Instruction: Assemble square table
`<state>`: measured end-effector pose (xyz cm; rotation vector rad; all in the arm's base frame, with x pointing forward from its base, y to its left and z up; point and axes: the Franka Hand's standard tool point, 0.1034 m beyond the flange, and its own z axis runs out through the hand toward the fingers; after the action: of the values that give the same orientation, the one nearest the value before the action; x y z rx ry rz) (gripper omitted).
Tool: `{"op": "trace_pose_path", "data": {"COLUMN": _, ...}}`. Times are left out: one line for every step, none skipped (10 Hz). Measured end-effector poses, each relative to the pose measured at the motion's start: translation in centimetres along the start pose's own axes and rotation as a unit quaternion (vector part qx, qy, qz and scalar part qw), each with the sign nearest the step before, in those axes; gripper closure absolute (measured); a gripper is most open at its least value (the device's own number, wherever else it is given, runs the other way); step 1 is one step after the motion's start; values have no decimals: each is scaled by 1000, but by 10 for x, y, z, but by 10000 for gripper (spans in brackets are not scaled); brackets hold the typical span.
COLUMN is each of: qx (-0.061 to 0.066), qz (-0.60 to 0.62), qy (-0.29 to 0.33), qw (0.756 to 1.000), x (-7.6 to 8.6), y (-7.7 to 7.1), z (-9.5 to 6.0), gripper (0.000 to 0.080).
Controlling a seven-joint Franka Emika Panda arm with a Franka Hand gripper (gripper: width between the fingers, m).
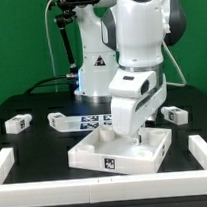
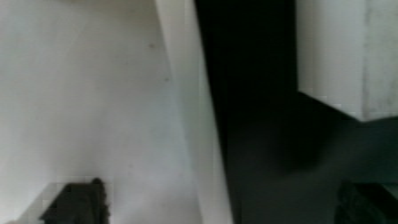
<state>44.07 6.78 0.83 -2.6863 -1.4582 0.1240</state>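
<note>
The square top (image 1: 113, 151) lies near the table's front edge, between the side border rails (image 1: 7, 163). The arm stands over it and hides its far corner. Leg blocks (image 1: 18, 123) lie behind, on either side of the marker board (image 1: 91, 120). The wrist view shows the gripper (image 2: 217, 205): its fingers are spread wide, astride the top's raised rim (image 2: 187, 100).

White border rails (image 1: 5, 165) frame the black table (image 1: 39, 146) bearing the marker board (image 1: 92, 120)

One top (image 1: 92, 150), perhaps three legs (image 1: 18, 123)
</note>
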Motion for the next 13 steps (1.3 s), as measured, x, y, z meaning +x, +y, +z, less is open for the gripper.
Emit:
{"op": "trace_pose_path", "data": {"qx": 0, "qz": 0, "qy": 0, "qw": 1000, "x": 0, "y": 0, "z": 0, "gripper": 271}}
{"op": "trace_pose_path", "data": {"qx": 1, "qz": 0, "qy": 0, "qw": 1000, "x": 0, "y": 0, "z": 1, "gripper": 409}}
{"op": "trace_pose_path", "data": {"qx": 1, "qz": 0, "qy": 0, "qw": 1000, "x": 0, "y": 0, "z": 1, "gripper": 546}}
{"op": "trace_pose_path", "data": {"qx": 1, "qz": 0, "qy": 0, "qw": 1000, "x": 0, "y": 0, "z": 1, "gripper": 546}}
{"op": "trace_pose_path", "data": {"qx": -1, "qz": 1, "qy": 1, "qw": 1000, "x": 1, "y": 1, "z": 0, "gripper": 718}}
{"op": "trace_pose_path", "data": {"qx": -3, "qz": 1, "qy": 3, "qw": 1000, "x": 1, "y": 2, "z": 0, "gripper": 733}}
{"op": "trace_pose_path", "data": {"qx": -3, "qz": 1, "qy": 3, "qw": 1000, "x": 1, "y": 2, "z": 0, "gripper": 733}}
{"op": "trace_pose_path", "data": {"qx": -4, "qz": 1, "qy": 3, "qw": 1000, "x": 1, "y": 2, "z": -1, "gripper": 733}}
{"op": "trace_pose_path", "data": {"qx": -4, "qz": 1, "qy": 4, "qw": 1000, "x": 1, "y": 2, "z": -1, "gripper": 733}}
{"op": "trace_pose_path", "data": {"qx": -4, "qz": 1, "qy": 4, "qw": 1000, "x": 1, "y": 2, "z": -1, "gripper": 733}}
{"op": "trace_pose_path", "data": {"qx": -4, "qz": 1, "qy": 4, "qw": 1000, "x": 1, "y": 2, "z": -1, "gripper": 733}}
{"op": "trace_pose_path", "data": {"qx": -4, "qz": 1, "qy": 4, "qw": 1000, "x": 1, "y": 2, "z": -1, "gripper": 732}}
{"op": "trace_pose_path", "data": {"qx": -4, "qz": -5, "qy": 3, "qw": 1000, "x": 2, "y": 2, "z": -1, "gripper": 732}}
